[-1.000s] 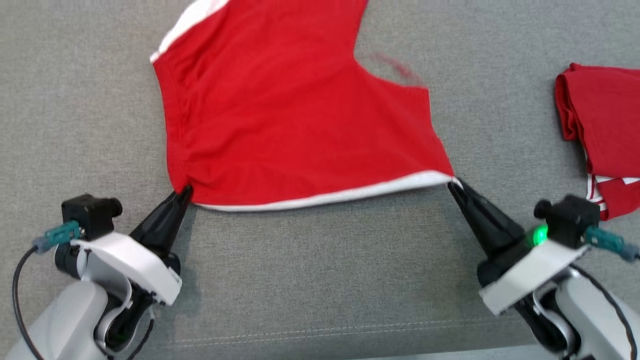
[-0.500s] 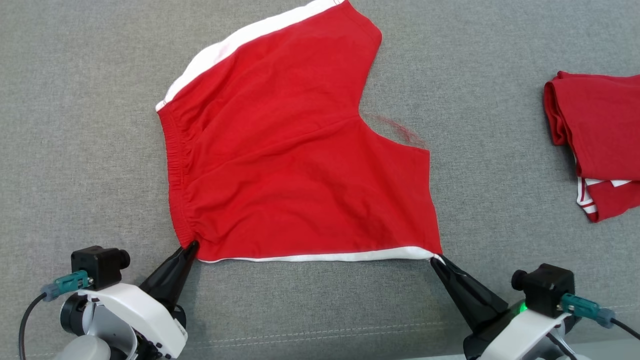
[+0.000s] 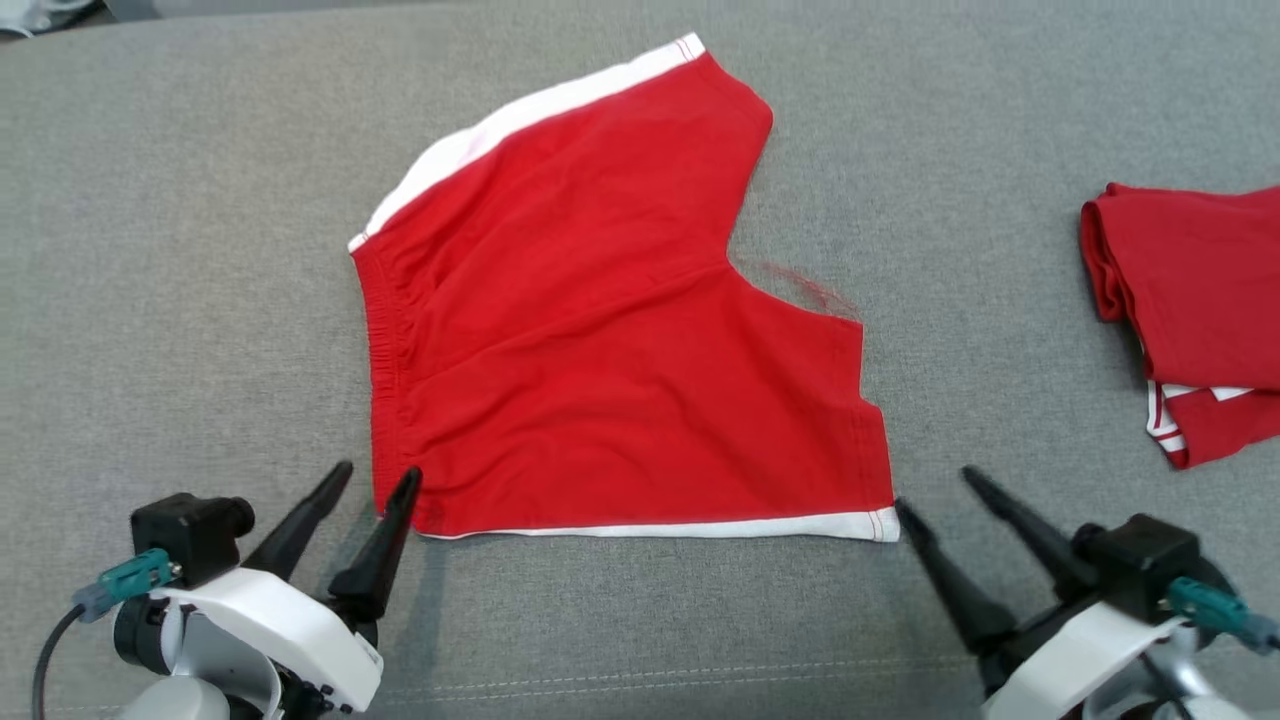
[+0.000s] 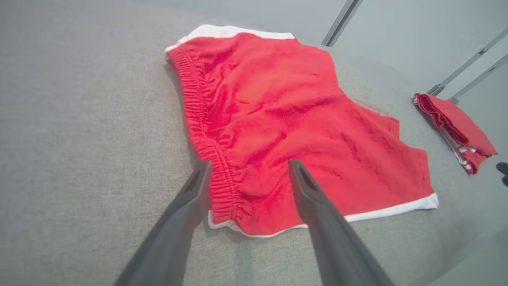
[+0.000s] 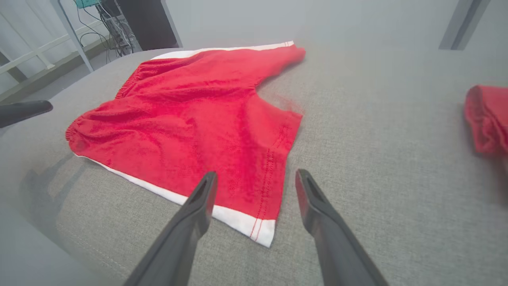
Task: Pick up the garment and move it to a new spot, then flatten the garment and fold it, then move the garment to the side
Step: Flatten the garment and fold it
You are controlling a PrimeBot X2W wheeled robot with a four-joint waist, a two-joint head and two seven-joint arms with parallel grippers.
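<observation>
1. The left gripper [image 3: 378, 470] is closest to the robot, at the shorts' near left corner. Its two dark fingers stand spread apart and hold nothing. One tip is just outside the waistband and the other is over the corner of the cloth. Whether that tip touches the fabric cannot be told.
2. The right gripper [image 3: 934, 488] sits at the shorts' near right corner, fingers likewise parted and empty. Its inner tip is just beside the white corner, and its outer tip is over bare cushion to the right of the shorts.
3. The red shorts [image 3: 600, 380] lie spread flat on the grey cushion [image 3: 150, 300], released by both grippers. A white trim [image 3: 650, 527] runs along their near edge from one gripper to the other.
4. The gathered waistband [image 3: 385, 360] forms the shorts' left side, running away from the left gripper.
5. On the shorts' right side, the crotch notch cuts in between the two legs. A loose red thread [image 3: 810, 290] trails from it onto the cushion.
6. The far leg of the shorts points up and to the right, with a second white trim [image 3: 520, 110] along its far edge.
7. Well to the right of the shorts, apart from them, lies a folded red garment [image 3: 1200, 300] with white stripes at its near end.
</observation>
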